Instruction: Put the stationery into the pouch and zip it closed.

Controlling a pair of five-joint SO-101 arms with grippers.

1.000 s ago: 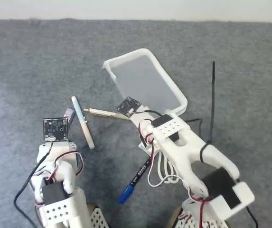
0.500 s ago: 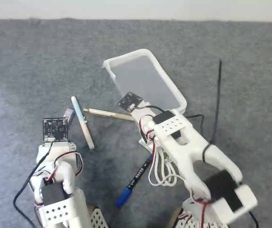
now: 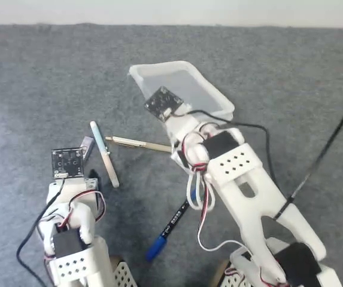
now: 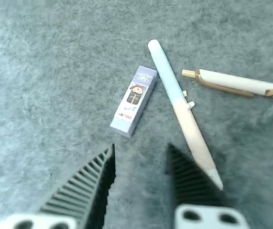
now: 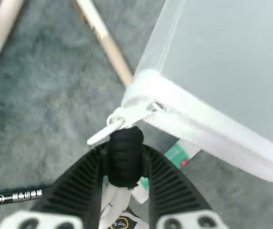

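The worktop [image 3: 36, 81] is covered edge to edge with a grey, short-piled, carpet-like fabric, mottled lighter and darker. Along its far edge runs a pale, plain strip of wall [image 3: 231, 11], meeting the fabric in a straight line.

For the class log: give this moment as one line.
left gripper open by eraser | right gripper shut on black zip pull of pouch | blue-beige pen, cream pen, marker on carpet
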